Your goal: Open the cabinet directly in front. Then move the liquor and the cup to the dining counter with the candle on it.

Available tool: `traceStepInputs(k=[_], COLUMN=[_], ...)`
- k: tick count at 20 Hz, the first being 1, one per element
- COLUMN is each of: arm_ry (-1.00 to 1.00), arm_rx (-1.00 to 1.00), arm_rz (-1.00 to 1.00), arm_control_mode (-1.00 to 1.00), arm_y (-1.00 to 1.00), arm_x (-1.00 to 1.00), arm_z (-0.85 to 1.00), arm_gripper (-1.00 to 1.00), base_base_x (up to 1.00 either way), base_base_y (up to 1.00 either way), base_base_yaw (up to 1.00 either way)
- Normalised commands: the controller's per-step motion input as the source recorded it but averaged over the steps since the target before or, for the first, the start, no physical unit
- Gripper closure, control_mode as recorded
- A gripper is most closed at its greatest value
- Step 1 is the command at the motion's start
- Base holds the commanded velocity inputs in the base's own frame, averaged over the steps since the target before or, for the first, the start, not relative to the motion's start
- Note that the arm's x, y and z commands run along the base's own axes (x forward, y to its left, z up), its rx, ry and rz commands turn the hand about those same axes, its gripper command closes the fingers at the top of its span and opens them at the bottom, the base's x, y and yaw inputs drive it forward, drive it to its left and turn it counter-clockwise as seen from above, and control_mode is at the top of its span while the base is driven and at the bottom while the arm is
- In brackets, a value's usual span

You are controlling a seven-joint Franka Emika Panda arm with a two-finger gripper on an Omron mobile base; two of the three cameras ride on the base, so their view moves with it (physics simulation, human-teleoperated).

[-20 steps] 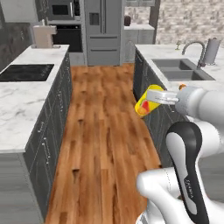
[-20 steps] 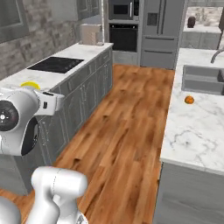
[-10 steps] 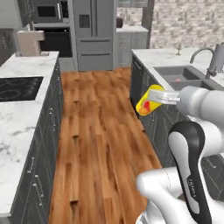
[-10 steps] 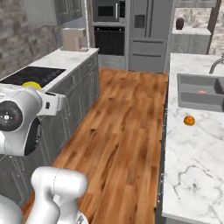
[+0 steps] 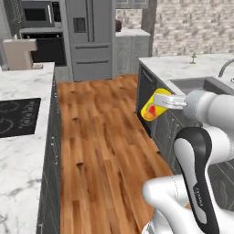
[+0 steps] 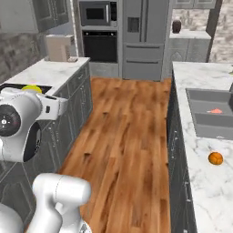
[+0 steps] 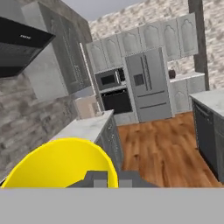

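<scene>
We see the cup (image 5: 154, 105), bright yellow with a red mark on its side, clamped in our hand (image 5: 167, 101) and carried tilted in the air above the wood floor (image 5: 105, 137), in the aisle alongside the dining counter (image 5: 183, 68). In the hand view its yellow rim (image 7: 61, 162) sits right at the fingertips (image 7: 97, 179), which close on it. In the right base view a sliver of the cup (image 6: 32, 88) peeks over the white arm (image 6: 22, 123). To the right of the cup, the dining counter's marble worktop holds a built-in sink (image 6: 209, 119) with a faucet (image 5: 225, 68), an orange fruit (image 6: 215, 158) lying on the marble near the sink, and a small stand-like object (image 5: 194, 57) near the far end, too small for us to name. Across the aisle, the other worktop (image 5: 23, 119) carries a black cooktop (image 5: 16, 116) and a beige box-shaped appliance (image 5: 18, 52). At the far end of the floor stand a grey refrigerator (image 6: 145, 38) and a wall oven with a microwave above it (image 6: 98, 29).
</scene>
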Motion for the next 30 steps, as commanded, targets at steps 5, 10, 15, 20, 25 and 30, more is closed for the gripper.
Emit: traceStepInputs(k=[5,10,15,20,25,30], arm_ry=[0.0,0.0,0.0,0.0,0.0,0.0], arm_rx=[0.0,0.0,0.0,0.0,0.0,0.0], arm_rz=[0.0,0.0,0.0,0.0,0.0,0.0], arm_control_mode=[1.0,1.0,1.0,1.0,1.0,1.0], arm_y=[0.0,0.0,0.0,0.0,0.0,0.0], arm_x=[0.0,0.0,0.0,0.0,0.0,0.0], arm_z=[0.0,0.0,0.0,0.0,0.0,0.0], arm_gripper=[1.0,1.0,1.0,1.0,1.0,1.0], base_base_x=[1.0,1.0,1.0,1.0,1.0,1.0], base_base_y=[0.14,0.1,0.21,0.35,0.4,0.56], base_base_yaw=[-0.15,-0.14,-0.17,-0.17,-0.19,-0.26])
